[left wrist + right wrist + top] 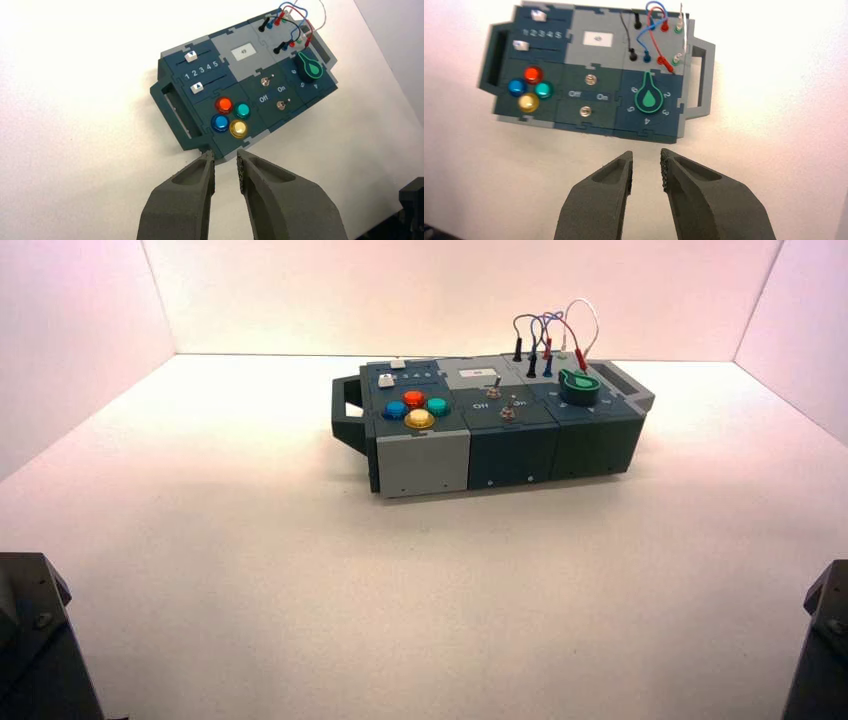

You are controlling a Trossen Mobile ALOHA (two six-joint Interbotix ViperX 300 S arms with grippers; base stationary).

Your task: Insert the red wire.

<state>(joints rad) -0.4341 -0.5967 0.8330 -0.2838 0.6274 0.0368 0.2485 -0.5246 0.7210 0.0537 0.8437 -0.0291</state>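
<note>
Red wire arching over the box's wire panel, one red plug lying loose by the green knob, right gripper hovering open before the box, left gripper waiting open before it.

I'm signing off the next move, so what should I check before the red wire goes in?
1. Loose red plug in sight: ok.
2. Loose plug in the nearby red socket: not ok, tilted beside it.
3. Red wire's other plug seated: ok.
4. Right gripper, front right of the box, open and empty: ok.
5. Left gripper, front left, open and empty: ok.
</note>
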